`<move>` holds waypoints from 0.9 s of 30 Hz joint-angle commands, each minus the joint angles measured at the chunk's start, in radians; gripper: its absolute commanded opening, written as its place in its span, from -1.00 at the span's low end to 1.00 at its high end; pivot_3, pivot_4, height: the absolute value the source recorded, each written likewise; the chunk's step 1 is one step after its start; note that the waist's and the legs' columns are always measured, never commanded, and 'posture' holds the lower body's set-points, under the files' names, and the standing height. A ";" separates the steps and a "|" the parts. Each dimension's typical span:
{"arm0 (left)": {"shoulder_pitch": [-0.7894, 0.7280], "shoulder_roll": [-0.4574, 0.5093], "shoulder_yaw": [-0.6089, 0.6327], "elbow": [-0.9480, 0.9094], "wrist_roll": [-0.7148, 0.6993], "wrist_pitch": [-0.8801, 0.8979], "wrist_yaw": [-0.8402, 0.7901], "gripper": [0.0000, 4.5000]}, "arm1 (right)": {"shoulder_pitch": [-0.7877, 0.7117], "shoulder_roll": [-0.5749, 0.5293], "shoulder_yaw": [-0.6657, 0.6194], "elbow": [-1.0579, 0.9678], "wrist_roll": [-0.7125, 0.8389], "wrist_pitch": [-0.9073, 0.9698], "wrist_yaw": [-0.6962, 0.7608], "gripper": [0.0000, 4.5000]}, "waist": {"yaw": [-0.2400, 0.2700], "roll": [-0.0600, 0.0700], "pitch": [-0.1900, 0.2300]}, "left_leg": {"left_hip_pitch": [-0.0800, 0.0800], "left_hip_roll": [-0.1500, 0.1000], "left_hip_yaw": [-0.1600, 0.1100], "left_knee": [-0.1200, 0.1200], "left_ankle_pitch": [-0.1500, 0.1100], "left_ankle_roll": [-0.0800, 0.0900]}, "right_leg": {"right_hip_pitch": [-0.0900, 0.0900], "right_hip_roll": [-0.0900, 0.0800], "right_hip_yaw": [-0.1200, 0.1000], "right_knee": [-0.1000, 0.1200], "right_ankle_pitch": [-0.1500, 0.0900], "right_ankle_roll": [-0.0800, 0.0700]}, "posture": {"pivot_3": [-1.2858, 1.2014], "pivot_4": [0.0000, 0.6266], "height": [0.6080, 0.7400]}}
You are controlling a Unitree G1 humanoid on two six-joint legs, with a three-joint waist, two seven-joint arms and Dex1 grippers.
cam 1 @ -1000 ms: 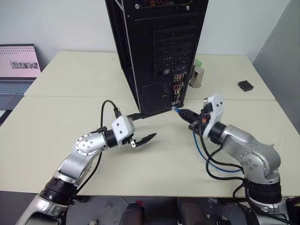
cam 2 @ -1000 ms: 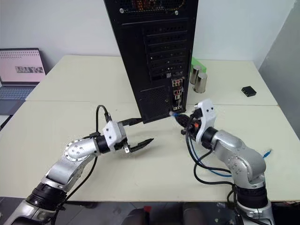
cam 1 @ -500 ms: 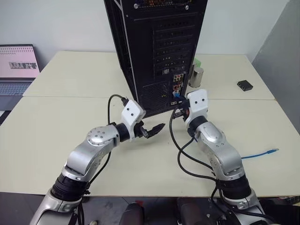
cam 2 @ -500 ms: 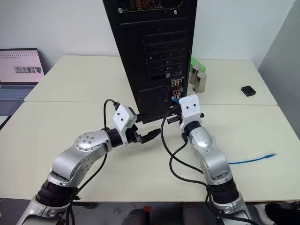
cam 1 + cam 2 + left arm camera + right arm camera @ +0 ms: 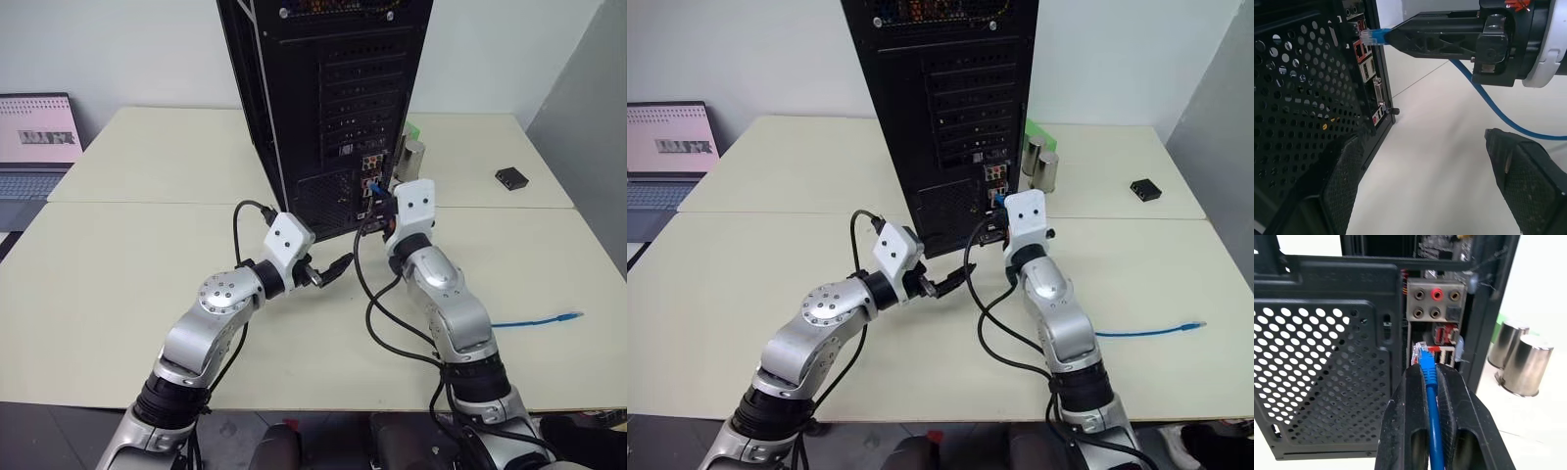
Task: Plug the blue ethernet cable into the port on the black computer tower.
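The black computer tower (image 5: 323, 98) stands upright at the table's middle, its rear facing me. My right gripper (image 5: 1427, 369) is shut on the blue ethernet cable (image 5: 1431, 421) just behind its clear-tipped plug (image 5: 1371, 35). The plug's tip sits at the tower's rear connector cluster (image 5: 1442, 335), below the round audio jacks. I cannot pick out the port behind the plug. The rest of the cable trails back over the table, its far end (image 5: 563, 316) lying at the right. My left gripper (image 5: 331, 269) hangs open beside the tower's lower grille, just left of the right gripper, holding nothing.
Two metal cylinders (image 5: 409, 162) stand right of the tower, with a green object behind them. A small black object (image 5: 511, 178) lies at the far right. A laptop (image 5: 34, 147) is open at the far left. Black robot cables (image 5: 392, 323) loop over the table beneath my right arm.
My right gripper has swung in from the right and carried the plug up to the tower's connector cluster. My left gripper has moved right, closer to the tower.
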 commanded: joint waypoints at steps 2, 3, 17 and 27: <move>-0.004 -0.019 0.023 -0.019 0.016 -0.018 0.001 0.82 | -0.031 0.009 -0.019 -0.010 -0.008 -0.029 0.015 -1.00 | 0.000 0.000 0.000 | 0.000 0.000 0.000 0.000 0.000 0.000 | 0.000 0.000 0.000 0.000 0.000 0.000 | 0.03 -0.52 1.00; -0.004 -0.019 0.023 -0.019 0.018 -0.017 -0.001 0.82 | -0.032 0.009 -0.020 -0.010 -0.010 -0.029 0.016 -1.00 | 0.000 0.000 0.000 | 0.000 0.000 0.000 0.000 0.000 0.000 | 0.000 0.000 0.000 0.000 0.000 0.000 | 0.03 -0.52 1.00; -0.009 -0.045 0.030 -0.013 0.039 -0.023 -0.018 0.82 | -0.025 0.011 -0.014 -0.027 -0.018 -0.003 0.039 -1.00 | 0.000 0.000 0.000 | 0.000 0.000 0.000 0.000 0.000 0.000 | 0.000 0.000 0.000 0.000 0.000 0.000 | 0.03 -0.52 1.00; -0.012 -0.052 0.030 -0.009 0.050 -0.030 -0.026 0.82 | -0.023 0.017 -0.013 -0.026 -0.028 -0.012 0.042 -1.00 | 0.000 0.000 0.000 | 0.000 0.000 0.000 0.000 0.000 0.000 | 0.000 0.000 0.000 0.000 0.000 0.000 | 0.03 -0.52 1.00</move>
